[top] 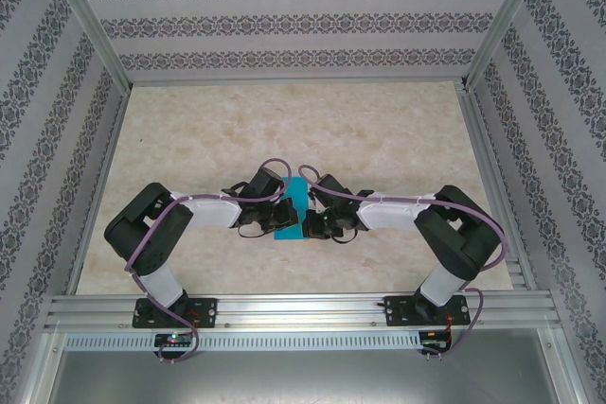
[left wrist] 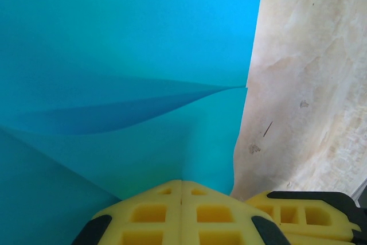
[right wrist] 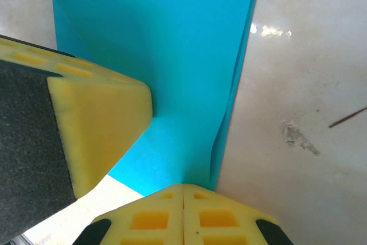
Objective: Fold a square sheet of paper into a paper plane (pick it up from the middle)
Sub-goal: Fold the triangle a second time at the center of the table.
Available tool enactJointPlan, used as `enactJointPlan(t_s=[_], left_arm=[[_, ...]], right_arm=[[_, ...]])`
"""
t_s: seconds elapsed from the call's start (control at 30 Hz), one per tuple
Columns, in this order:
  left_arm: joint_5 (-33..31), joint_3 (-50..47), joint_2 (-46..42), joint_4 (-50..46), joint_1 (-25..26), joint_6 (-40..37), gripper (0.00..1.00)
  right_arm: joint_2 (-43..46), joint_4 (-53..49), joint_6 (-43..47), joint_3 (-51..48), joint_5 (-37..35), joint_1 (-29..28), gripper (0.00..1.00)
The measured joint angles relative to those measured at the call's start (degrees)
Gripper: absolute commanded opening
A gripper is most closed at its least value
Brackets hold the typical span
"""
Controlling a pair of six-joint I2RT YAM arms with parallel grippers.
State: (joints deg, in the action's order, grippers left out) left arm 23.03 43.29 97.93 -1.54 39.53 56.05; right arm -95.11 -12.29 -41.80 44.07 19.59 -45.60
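Left hand and right hand both clamped on square sheet of paper, mid-bench.
Sheet lying on the bench under them, partly folded; no paper plane yet, most folding looks left.

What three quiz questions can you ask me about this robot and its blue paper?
1. True or false: the left gripper is far away from the teal paper.
2. What does the right gripper pinch? A the teal paper, B a cable, C nothing.
3. Fill in: both grippers' jaws are ___.

Key: 1 false, the left gripper pinches the teal paper too; 2 A; 3 shut.
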Motion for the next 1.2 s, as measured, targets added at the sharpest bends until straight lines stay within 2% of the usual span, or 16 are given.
enactJointPlan(t_s=[0.37,0.6,0.77,1.2], left_arm=[[-0.48,-0.04,-0.11,-0.04,0.02,0.00,0.05],[-1.16,-0.15,-0.37,-0.09,0.04,0.00,0.05],[-1.14,-0.15,-0.37,-0.09,0.04,0.00,0.05],[-1.07,-0.15,-0.42,-0.09,0.04,-0.02,0.05]], right_arm=[[1.09,1.99,2.56,-2.23,2.14,0.76,0.07],[4.46,-3.41,4.44,-3.23,3.23,0.76,0.07],[6.73,-3.13,4.42,-2.38,3.19,0.76,0.07],[-0.63,-0.11,4.20,1.05,2.51,1.46,0.06]])
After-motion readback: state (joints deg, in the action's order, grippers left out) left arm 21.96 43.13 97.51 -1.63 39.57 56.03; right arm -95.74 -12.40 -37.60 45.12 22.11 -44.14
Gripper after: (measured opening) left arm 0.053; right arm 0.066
